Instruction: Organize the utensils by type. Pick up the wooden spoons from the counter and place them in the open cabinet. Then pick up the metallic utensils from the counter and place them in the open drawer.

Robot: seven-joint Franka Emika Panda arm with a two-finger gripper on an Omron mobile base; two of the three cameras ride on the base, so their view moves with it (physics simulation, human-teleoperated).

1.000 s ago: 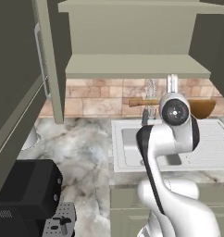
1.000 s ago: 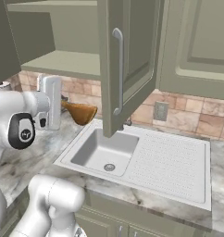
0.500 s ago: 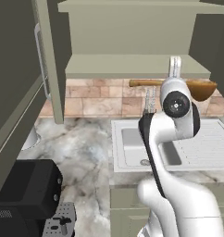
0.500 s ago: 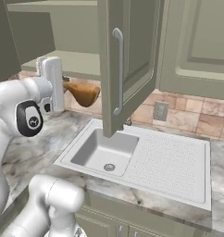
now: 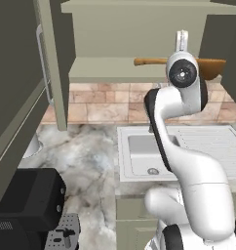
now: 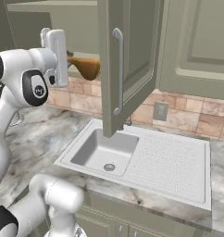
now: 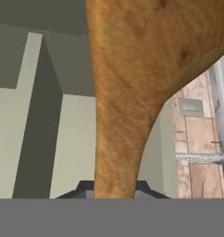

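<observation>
My gripper [image 5: 181, 49] is raised in front of the open grey-green cabinet [image 5: 115, 71], shut on an orange-brown wooden spoon [image 5: 149, 62]. The spoon lies level just above the shelf's front edge, handle to the left and bowl [image 5: 212, 66] to the right. From the right base view the spoon's bowl [image 6: 86, 67] sticks out from the gripper beside the open cabinet door [image 6: 125, 60]. In the hand view the spoon [image 7: 127, 92] rises between my fingertips [image 7: 86, 188]. The second wooden spoon, the metal spoon and the drawer are out of view.
Below the arm lies the marbled counter [image 5: 86, 156] with the white sink and drainboard [image 6: 146, 157]. A black coffee machine sits at the lower left. The cabinet's left door [image 5: 51, 63] hangs open. A wall outlet [image 6: 160, 111] is on the tile backsplash.
The arm has lifted the wooden spoon from backsplash height up to the level of the cabinet shelf. The grip on the spoon is unchanged.
</observation>
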